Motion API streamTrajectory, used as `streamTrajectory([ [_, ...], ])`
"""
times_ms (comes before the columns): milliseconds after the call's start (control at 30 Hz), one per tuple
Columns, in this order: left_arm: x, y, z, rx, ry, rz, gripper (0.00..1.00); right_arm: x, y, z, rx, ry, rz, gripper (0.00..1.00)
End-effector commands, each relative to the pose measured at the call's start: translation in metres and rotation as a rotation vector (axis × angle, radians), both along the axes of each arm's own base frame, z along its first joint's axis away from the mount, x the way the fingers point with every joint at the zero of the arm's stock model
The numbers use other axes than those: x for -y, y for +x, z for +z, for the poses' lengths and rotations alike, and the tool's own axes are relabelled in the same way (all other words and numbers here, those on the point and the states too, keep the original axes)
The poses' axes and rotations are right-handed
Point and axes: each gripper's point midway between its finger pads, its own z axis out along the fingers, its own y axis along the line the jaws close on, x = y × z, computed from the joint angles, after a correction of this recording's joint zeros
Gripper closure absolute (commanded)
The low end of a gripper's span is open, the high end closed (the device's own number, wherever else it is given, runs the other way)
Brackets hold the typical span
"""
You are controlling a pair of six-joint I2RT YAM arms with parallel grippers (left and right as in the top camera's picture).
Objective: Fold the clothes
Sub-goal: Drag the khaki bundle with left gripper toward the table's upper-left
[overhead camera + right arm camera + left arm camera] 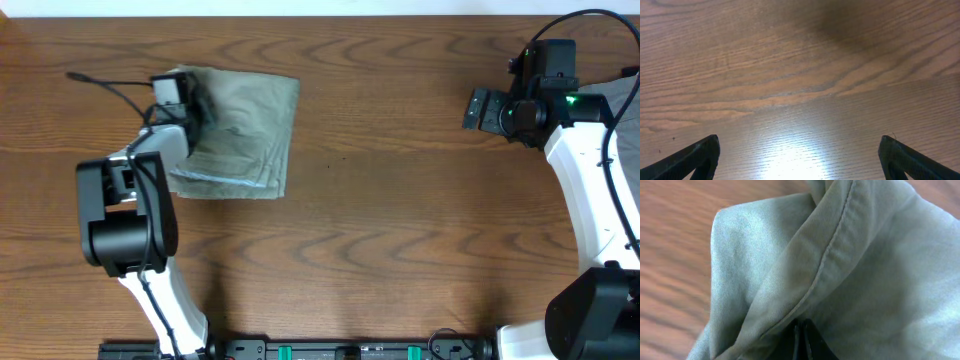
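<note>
The clothes (250,125), pale sage-green shorts, lie folded into a rough square at the table's far left. My left gripper (190,108) sits over their left edge. In the left wrist view the dark fingers (801,330) are pressed together at the bottom, and a hemmed fold of the clothes (875,265) rises out of their tips and fills the frame, so the gripper is shut on the cloth. My right gripper (482,108) hovers at the far right, well away from the clothes. It is open (800,142) over bare wood with nothing between its fingers.
The wooden table (400,220) stretches between the two arms. A grey cloth (622,95) pokes in at the right edge behind the right arm. A black cable (105,85) trails left of the left wrist.
</note>
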Motion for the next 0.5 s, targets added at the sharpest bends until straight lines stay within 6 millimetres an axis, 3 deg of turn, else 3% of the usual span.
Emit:
streamTrajectory([
  [0,-0.040,-0.042,-0.054,-0.154,0.015,0.147,0.94,0.002,0.000,0.000,-0.001,-0.011,0.003,0.01],
  [133,-0.055,-0.039,-0.050,-0.126,0.026,0.162,0.94,0.002,0.000,0.000,-0.001,-0.011,0.003,0.01],
  [300,-0.062,-0.024,-0.039,-0.079,0.122,0.058,0.94,0.002,0.000,0.000,-0.001,-0.011,0.003,0.01],
  [400,-0.064,-0.014,-0.024,-0.023,0.137,0.057,0.94,0.002,0.000,0.000,-0.001,-0.011,0.003,0.01],
  [467,-0.066,-0.004,-0.005,0.037,0.149,0.062,0.93,0.002,0.000,0.000,-0.001,-0.011,0.003,0.01],
])
